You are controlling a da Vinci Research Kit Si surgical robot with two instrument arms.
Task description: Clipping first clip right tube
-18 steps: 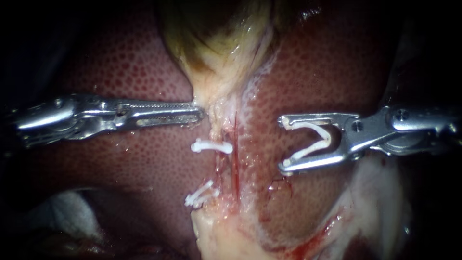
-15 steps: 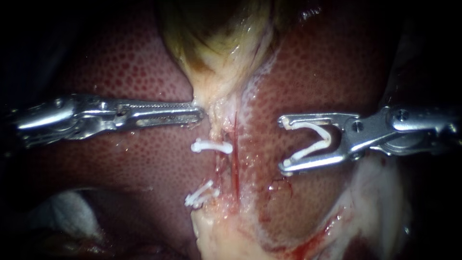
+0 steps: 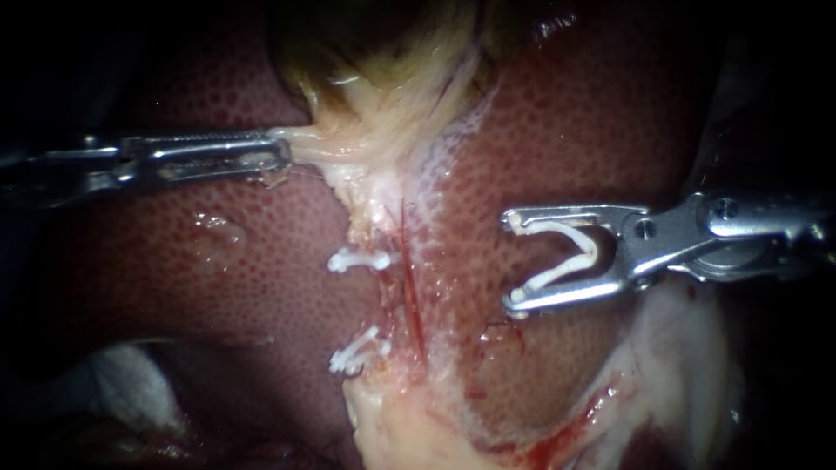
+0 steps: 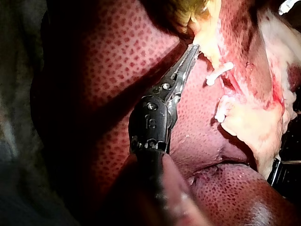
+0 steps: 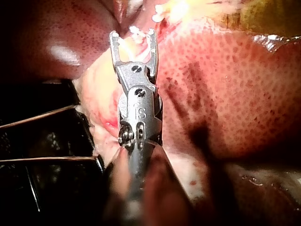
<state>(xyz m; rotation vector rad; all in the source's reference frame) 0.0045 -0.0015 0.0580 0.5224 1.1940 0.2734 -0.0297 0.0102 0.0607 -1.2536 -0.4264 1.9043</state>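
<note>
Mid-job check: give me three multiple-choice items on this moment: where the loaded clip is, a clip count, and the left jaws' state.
1. Where is the open clip held by the right instrument, relative to the red tube?
A) closed around it
B) beside it, apart, over the liver
C) beyond it, on the gallbladder

2. How many clips are shut on the tissue?
A) two
B) one
C) four

3. The jaws of the left instrument are:
A) wide apart, free
B) holding a clip
C) shut on the gallbladder's pale neck

Key: 1 B, bare liver shows between clip and tube; 2 A, upper clip and lower clip; 3 C, pale tissue runs taut from the tip.
</note>
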